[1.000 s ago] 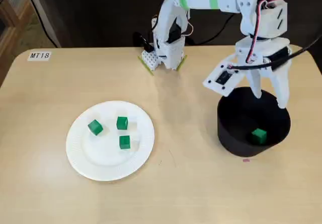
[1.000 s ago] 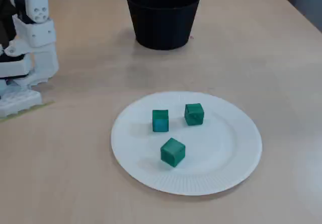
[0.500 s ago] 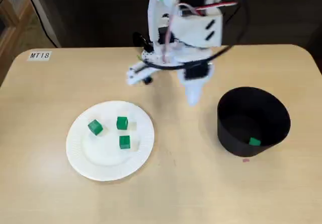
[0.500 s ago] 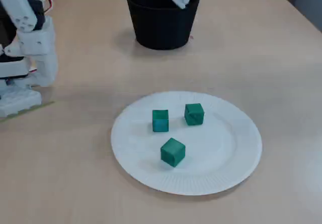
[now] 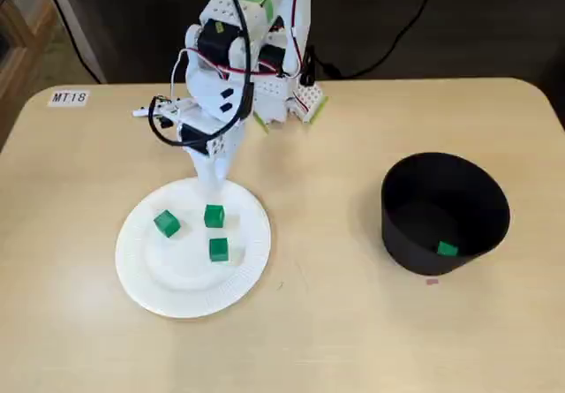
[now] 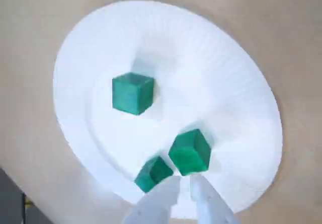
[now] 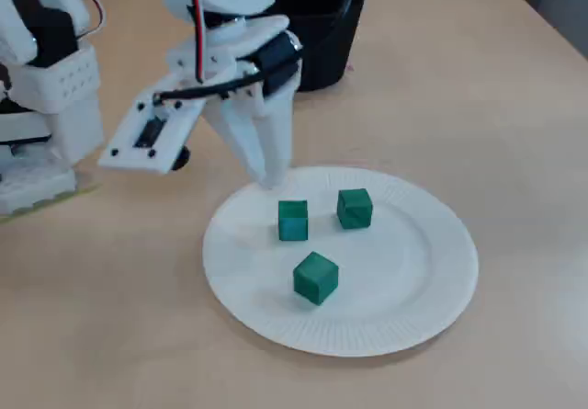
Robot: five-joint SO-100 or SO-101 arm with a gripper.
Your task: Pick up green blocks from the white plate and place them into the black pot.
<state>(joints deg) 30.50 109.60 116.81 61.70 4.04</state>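
Observation:
Three green blocks lie on the white plate (image 5: 177,278): one at the left (image 5: 167,223), one at the top (image 5: 214,215), one lower (image 5: 219,250). My gripper (image 5: 212,185) hangs shut and empty over the plate's far rim, just behind the top block. The wrist view shows the fingertips (image 6: 173,183) nearly together just below two blocks (image 6: 190,151) (image 6: 153,173), with the third (image 6: 133,93) farther off on the plate (image 6: 201,73). In a fixed view the gripper (image 7: 273,181) points down next to a block (image 7: 293,220). The black pot (image 5: 415,252) at the right holds one green block (image 5: 448,249).
The arm's base (image 5: 282,102) stands at the table's back edge, seen at the left in a fixed view (image 7: 46,106). A label reading MT18 (image 5: 69,97) sits at the back left. The pot (image 7: 326,41) is partly hidden behind the arm.
The arm has swung from above the pot leftward to the plate and come down. The jaws, open over the pot a second ago, have closed. A green block now rests in the pot.

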